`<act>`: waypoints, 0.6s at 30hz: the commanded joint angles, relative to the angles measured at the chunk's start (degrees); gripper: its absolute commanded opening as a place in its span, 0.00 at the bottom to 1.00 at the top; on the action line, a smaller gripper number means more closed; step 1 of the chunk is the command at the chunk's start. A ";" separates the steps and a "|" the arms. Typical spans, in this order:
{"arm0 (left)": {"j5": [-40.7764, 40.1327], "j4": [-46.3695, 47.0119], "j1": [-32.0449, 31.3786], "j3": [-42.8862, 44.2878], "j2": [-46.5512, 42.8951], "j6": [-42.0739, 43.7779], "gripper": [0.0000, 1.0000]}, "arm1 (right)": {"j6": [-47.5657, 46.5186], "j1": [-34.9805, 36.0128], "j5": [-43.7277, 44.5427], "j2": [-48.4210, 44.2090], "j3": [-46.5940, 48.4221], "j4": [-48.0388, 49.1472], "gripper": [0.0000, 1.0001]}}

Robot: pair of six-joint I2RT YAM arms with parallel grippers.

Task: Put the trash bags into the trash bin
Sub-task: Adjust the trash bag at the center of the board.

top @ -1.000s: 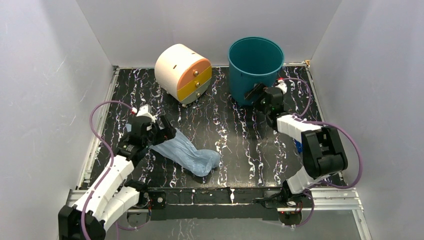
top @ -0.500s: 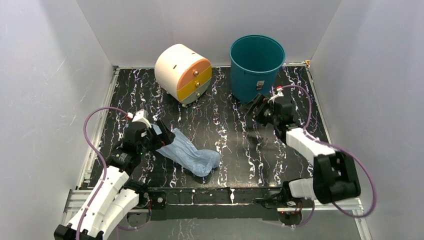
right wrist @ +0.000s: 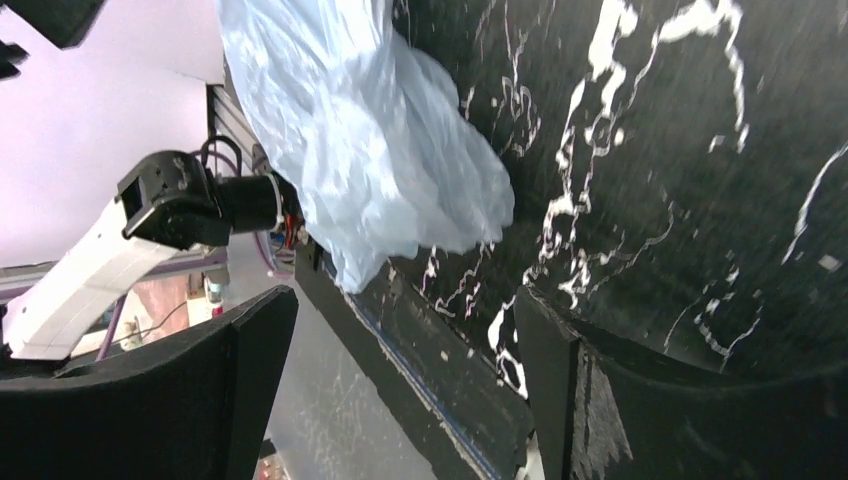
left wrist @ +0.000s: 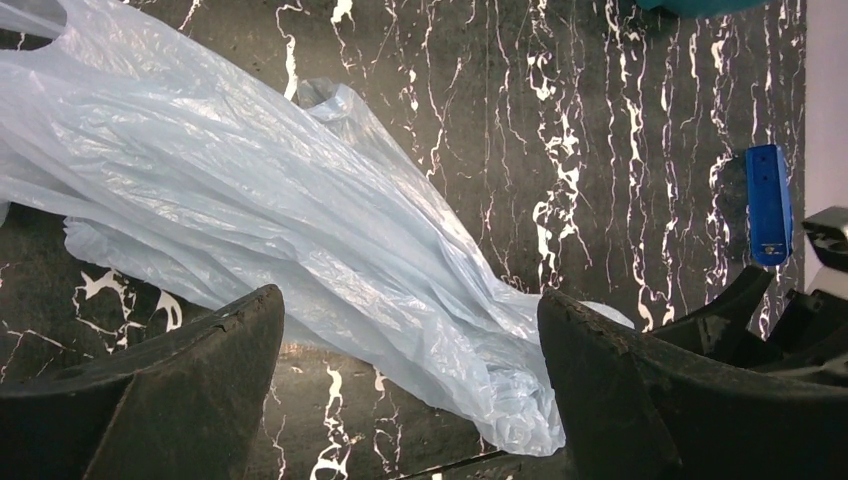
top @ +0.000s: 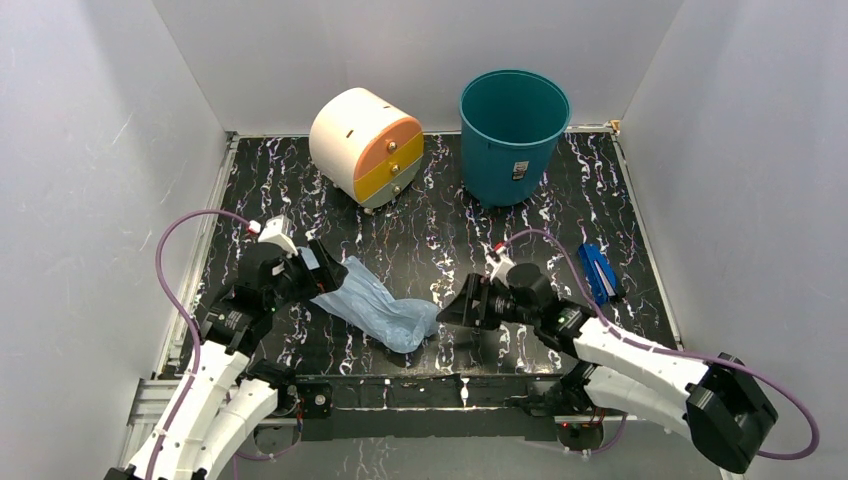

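The black tabletop (top: 430, 230), veined with white, is carrying four things. The pale blue trash bag (top: 385, 305) is lying crumpled and stretched out near the front edge, left of centre. The teal trash bin (top: 512, 140) is standing upright at the back, its mouth facing up. The cream and orange drum-shaped box (top: 365, 145) is sitting just left of the bin, apart from it. A small dark blue flat object (top: 597, 272) is lying toward the right edge, well apart from the bag.

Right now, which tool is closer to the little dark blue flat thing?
Right. The right tool lies left of the blue flat thing; the left tool is farther off, at the bag's far end.
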 commanded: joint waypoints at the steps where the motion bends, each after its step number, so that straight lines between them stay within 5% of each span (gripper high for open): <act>1: -2.46 -2.03 0.37 1.60 -1.33 1.58 0.95 | 6.23 6.34 5.06 -2.29 -3.15 2.92 0.88; 9: -2.95 -2.31 0.37 1.44 -0.12 2.38 0.95 | 14.56 21.46 27.15 5.74 -4.77 18.74 0.83; 13: -3.90 -2.53 0.39 1.35 -0.28 2.62 0.95 | 15.82 23.37 29.96 14.61 -1.65 27.37 0.78; 18: -2.68 -1.45 0.41 0.97 0.59 3.28 0.95 | 17.73 24.30 36.87 19.79 0.24 26.68 0.43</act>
